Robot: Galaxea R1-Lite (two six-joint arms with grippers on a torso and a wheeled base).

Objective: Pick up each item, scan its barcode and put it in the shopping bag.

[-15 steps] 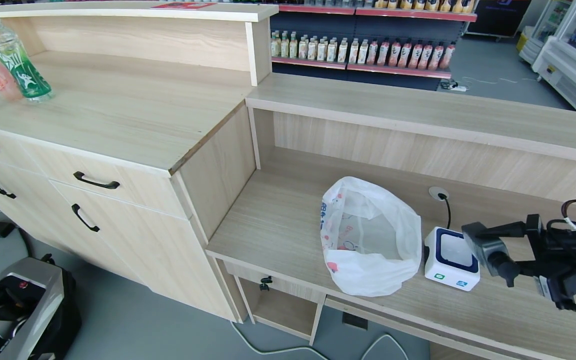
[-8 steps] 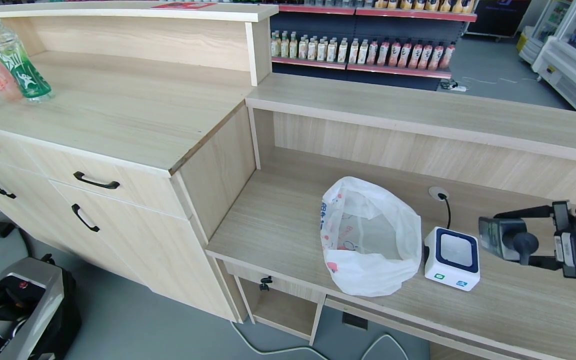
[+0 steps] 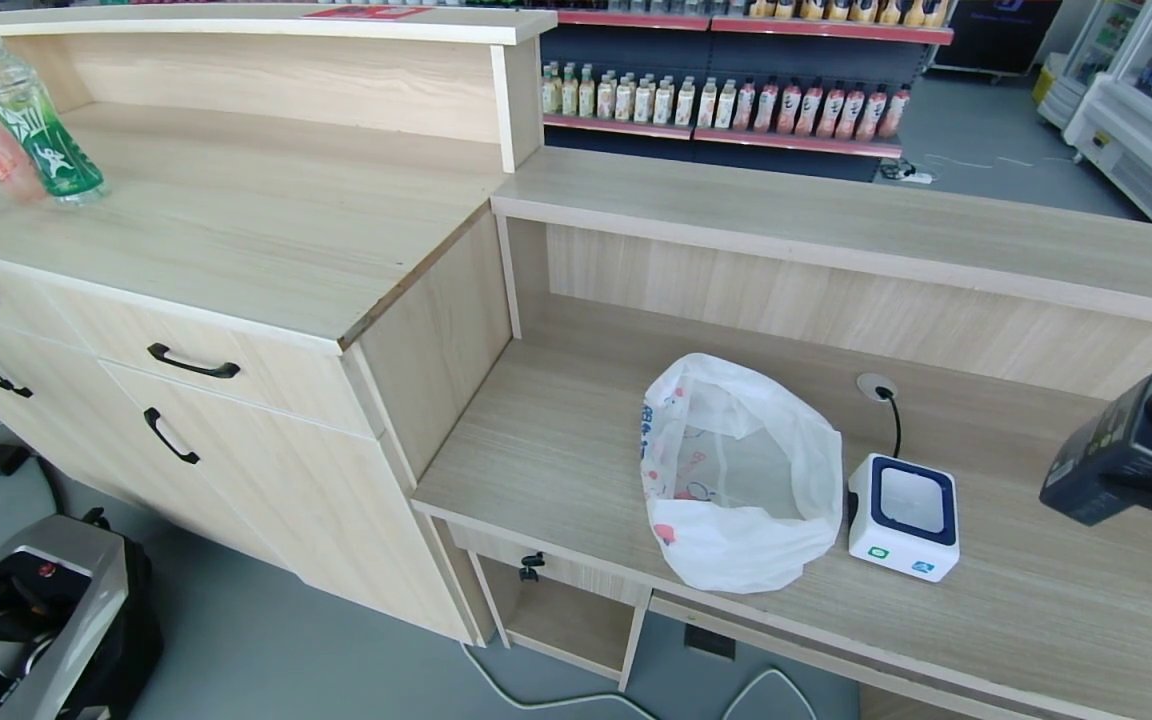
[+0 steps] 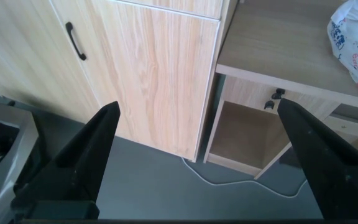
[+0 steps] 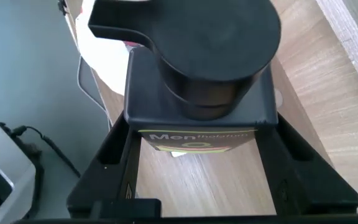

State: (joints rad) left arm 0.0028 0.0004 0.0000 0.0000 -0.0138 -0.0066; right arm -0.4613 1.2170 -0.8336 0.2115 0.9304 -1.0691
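Wooden desk [image 3: 556, 440] carries the shopping bag [image 3: 736, 480] with the scanner [image 3: 904, 515] just right of it; my right hand [image 5: 197, 134] grips the dark box [image 3: 1101, 460] farther right, so I judge scanning is the step, needing its barcode turned toward the scanner, while my left hand [image 4: 194, 109] hangs open.

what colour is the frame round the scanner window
Dark blue, on the white barcode scanner; clearest in the head view.

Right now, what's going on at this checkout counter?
The right tool holds a dark bottle with a black cap above the counter, right of the scanner. The white shopping bag sits open beside the scanner. The left tool hangs open, facing the cabinet doors.
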